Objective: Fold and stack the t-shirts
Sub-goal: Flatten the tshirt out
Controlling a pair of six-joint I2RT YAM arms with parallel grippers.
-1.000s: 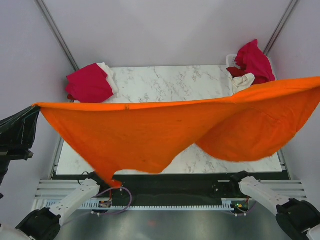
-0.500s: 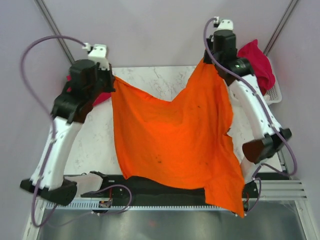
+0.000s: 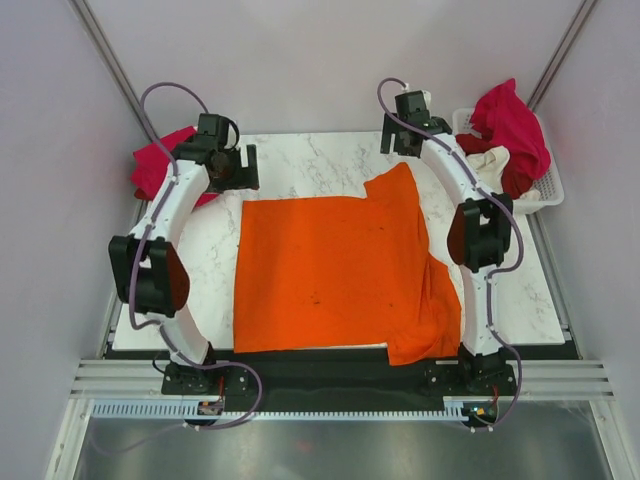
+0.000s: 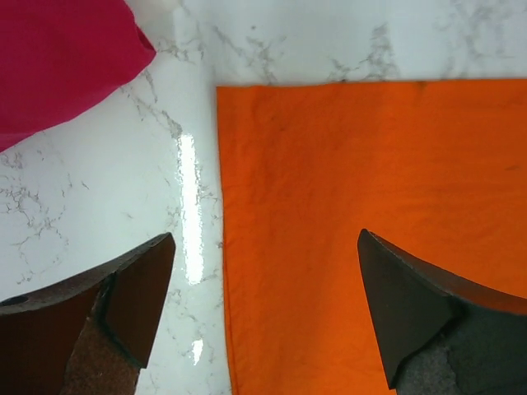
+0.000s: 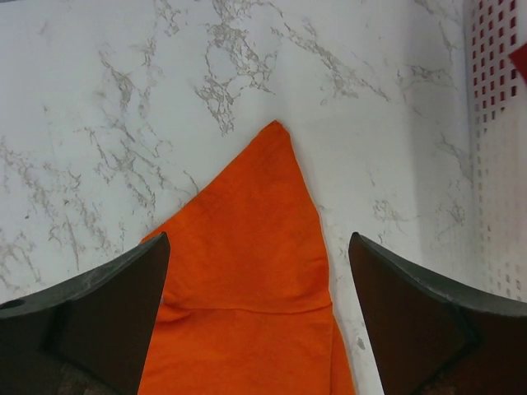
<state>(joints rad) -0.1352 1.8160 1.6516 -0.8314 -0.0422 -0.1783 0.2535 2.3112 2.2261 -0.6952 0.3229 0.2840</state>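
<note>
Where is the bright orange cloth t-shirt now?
Top view: the orange t-shirt lies spread mid-table on the white marble table, left of the white slotted basket.

Overhead — wrists close (sharing orange shirt [image 3: 320, 280]).

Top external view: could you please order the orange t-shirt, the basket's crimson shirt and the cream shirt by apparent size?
1. orange t-shirt
2. crimson shirt
3. cream shirt, partly covered, visible part only

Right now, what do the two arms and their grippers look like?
Both arms are slim white links with black joint housings: the left arm and the right arm. A lilac cable loops from each wrist. The left gripper and right gripper have dark wedge-shaped fingers.
</note>
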